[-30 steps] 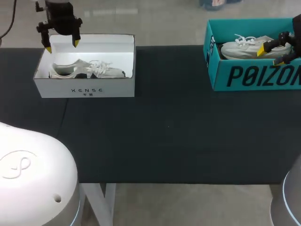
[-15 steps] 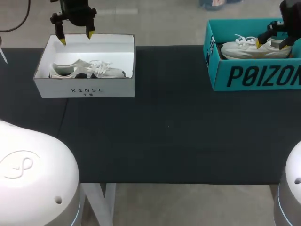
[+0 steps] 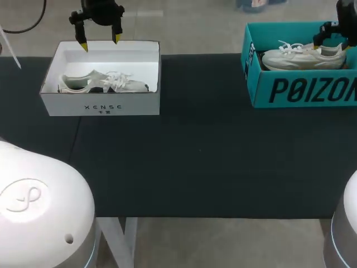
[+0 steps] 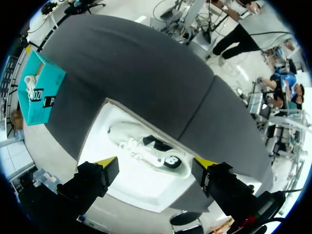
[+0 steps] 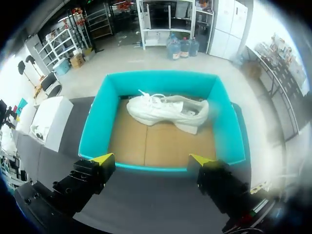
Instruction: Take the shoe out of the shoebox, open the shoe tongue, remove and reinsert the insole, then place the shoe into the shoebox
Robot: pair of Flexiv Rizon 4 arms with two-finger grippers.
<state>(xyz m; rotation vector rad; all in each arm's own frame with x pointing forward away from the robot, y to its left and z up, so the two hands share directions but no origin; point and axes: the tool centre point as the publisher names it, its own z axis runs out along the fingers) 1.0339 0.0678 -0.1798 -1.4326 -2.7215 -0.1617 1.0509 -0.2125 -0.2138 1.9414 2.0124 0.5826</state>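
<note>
Left hand (image 3: 100,42): fingers spread wide, holding nothing. It has drifted rightward from the back left corner of the white shoebox (image 3: 100,106) and now hovers over its back wall.

White shoebox: open, at the far left of the desk (image 3: 201,162). The white sneaker (image 3: 103,82) lies inside, untouched.

Teal shoebox (image 3: 301,92): open, at the far right of the desk, well apart from the white one. The second white sneaker (image 3: 304,57) lies inside, untouched.

Right hand (image 5: 151,159): fingers wide, empty. It has kept its height while shifting over the heel end of the second white sneaker and now hangs above the box.

Status, as judged: neither shoe is out, so the first step is not begun. Both hands seem to be lining up overhead for a descent.

View notes: the left wrist view looks straight down into the white shoebox. It shows the whole sneaker, laces and a dark side patch, where the head view's front wall cuts off its lower edge. The right wrist view shows the teal shoebox's brown cardboard floor, with the sneaker against the wall farthest ahead of the hand. The head view hides that floor behind the front wall
</note>
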